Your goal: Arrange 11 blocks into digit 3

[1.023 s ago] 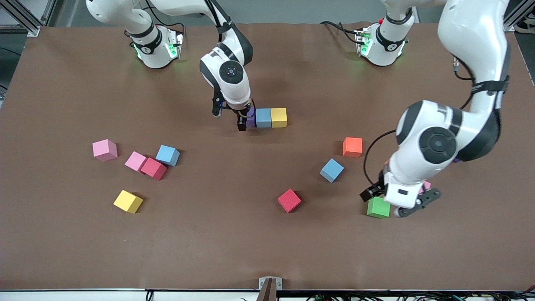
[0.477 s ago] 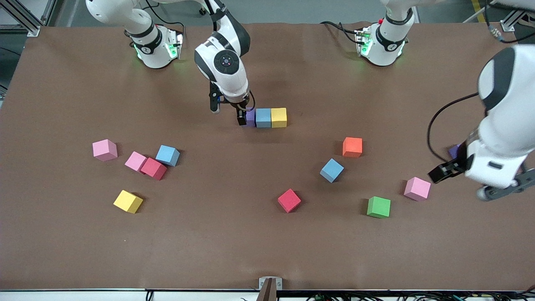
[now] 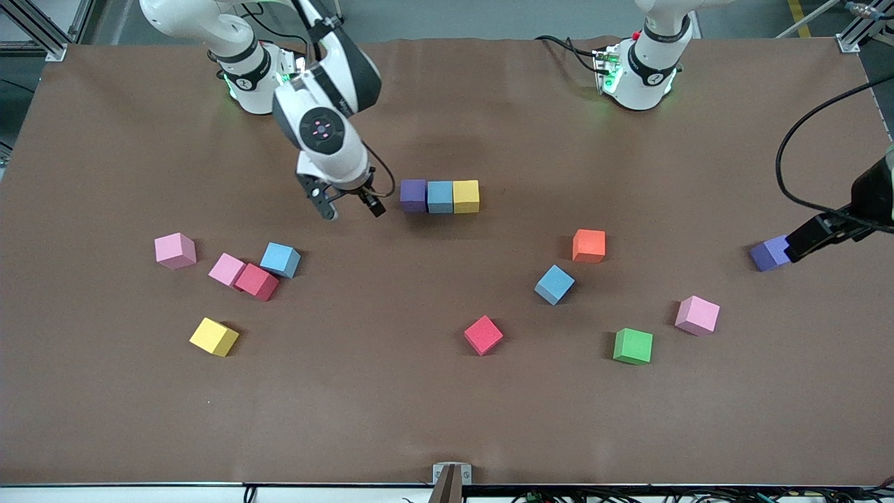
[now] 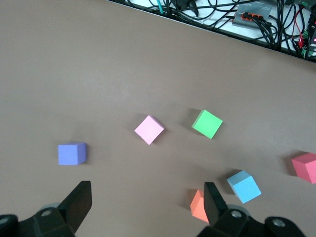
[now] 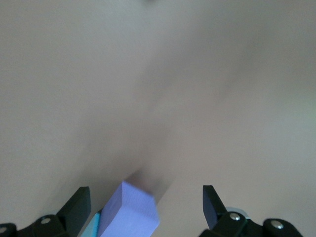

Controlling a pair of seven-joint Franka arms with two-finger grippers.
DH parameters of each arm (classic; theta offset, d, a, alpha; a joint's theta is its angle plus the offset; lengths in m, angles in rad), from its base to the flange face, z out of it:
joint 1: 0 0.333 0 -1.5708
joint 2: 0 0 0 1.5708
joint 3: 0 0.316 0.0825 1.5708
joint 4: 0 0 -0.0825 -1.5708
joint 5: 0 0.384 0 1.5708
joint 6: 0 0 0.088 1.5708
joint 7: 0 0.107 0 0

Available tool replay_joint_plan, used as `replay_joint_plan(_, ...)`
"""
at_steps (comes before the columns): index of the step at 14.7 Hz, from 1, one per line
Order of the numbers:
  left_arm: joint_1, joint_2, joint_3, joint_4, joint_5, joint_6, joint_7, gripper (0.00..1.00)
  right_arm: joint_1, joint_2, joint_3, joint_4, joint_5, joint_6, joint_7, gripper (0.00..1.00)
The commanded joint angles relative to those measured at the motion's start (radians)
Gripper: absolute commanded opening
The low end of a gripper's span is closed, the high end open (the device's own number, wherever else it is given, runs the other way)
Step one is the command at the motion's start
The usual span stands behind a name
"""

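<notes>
**First row laid, eleven cubes loose**

The right gripper [image 3: 347, 205] hangs empty, jaws wide, beside the purple cube [image 3: 413, 195] of a finished purple-blue-yellow row [image 3: 440, 196] (the digit's first bar, apparently). Loose blocks lie nearer the camera. The left gripper [image 4: 145, 210], wide and empty, hovers near the lilac cube [image 3: 769, 254]. Next: fetch a joining cube.

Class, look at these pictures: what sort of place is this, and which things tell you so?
Probably a robotics lab: two robot arms bolted to a brown-covered table, loose coloured blocks for practice, and bundled cables along its edge.
</notes>
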Motion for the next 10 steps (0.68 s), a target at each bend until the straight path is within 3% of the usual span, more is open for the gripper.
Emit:
replay_joint_plan(1, 0.004, -0.063, -0.007, -0.021, -0.012, -0.053, 0.023, 1.0, -0.118, -0.056, 0.015, -0.013, -0.053, -0.023, -0.316, 1.0)
replay_joint_plan(7, 0.022, -0.144, 0.015, -0.071, -0.086, -0.122, 0.187, 1.0, -0.296, -0.053, 0.015, -0.001, -0.156, 0.02, -0.659, 1.0)
replay_joint_plan(10, -0.135, -0.226, 0.202, -0.204, -0.152, -0.102, 0.193, 1.0, -0.37, -0.022, 0.015, -0.002, -0.202, 0.083, -0.857, 1.0)
